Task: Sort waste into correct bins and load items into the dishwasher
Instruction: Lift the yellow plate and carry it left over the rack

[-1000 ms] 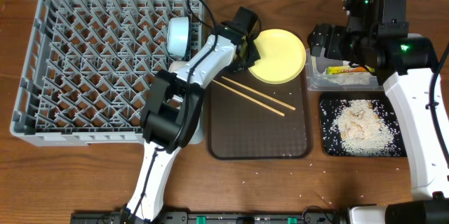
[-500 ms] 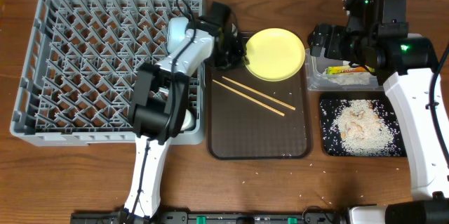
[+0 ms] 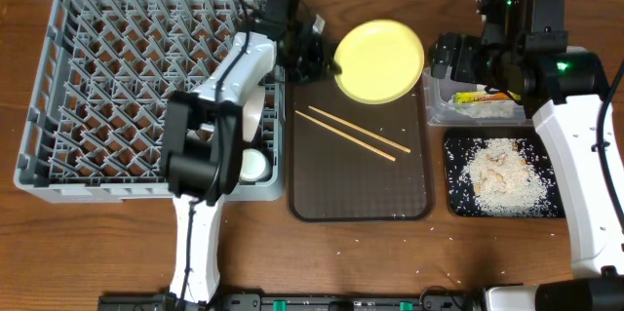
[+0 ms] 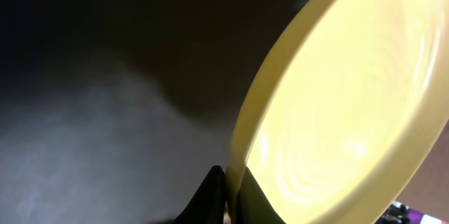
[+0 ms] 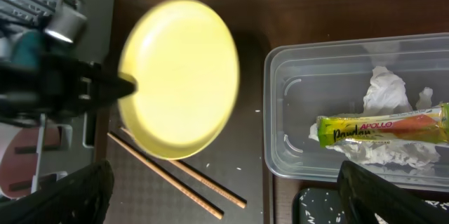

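Pinching yellow plate (image 3: pixel 380 60) by left rim with left pincer (image 3: pixel 331 64), closed tight on thin edge. Held tilted over back edge of brown tray (image 3: pixel 361 189), just beside right edge of rack (image 3: pixel 49 58), not yet between pegs. Probably stiff, light, glossy: slippery under edge grip, prone to swing. Better to bite deeper across rim, slot upright, release gently. Chopsticks (image 3: pixel 353 136) on tray: thin, light; take mid-length. Right pincer (image 3: pixel 444 60) wide open, empty, above clear container (image 5: pixel 280 112) holding wrapper (image 5: pixel 382 129).
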Motion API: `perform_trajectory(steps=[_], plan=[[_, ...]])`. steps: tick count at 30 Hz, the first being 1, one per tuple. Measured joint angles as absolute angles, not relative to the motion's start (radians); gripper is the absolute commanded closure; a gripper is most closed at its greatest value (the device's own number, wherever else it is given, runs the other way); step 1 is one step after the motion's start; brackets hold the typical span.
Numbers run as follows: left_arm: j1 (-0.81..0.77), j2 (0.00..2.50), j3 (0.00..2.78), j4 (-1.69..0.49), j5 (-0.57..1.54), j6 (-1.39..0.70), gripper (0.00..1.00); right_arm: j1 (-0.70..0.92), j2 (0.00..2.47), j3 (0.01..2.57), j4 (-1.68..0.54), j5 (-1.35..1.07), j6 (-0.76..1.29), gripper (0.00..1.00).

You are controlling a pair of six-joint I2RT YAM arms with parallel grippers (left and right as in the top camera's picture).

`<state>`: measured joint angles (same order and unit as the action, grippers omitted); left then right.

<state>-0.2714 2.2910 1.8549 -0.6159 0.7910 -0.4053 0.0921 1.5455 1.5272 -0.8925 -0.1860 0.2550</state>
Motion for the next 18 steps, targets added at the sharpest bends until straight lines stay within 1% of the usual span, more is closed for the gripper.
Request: perform_trajectory(steps=[5,8,13,18], plan=[[-0.241,2.142,1.855,-0.619,0.782,-0.385,0.93,0.092,1.546,1.527,-0.892,-0.186,0.255,0.01],[-0.196,2.057,1.855,-0.638,0.732,-0.379,0.93,0.092,1.546,1.527,-0.892,-0.186,0.255,0.01],[-0.104,1.942,1.855,-0.695,0.59,-0.342,0.93,0.092,1.546,1.527,-0.893,-0.186,0.255,0.01],[-0.022,1.847,1.855,-0.762,0.388,-0.272,0.92,0.092,1.546,1.527,-0.892,-0.186,0.255,0.01]])
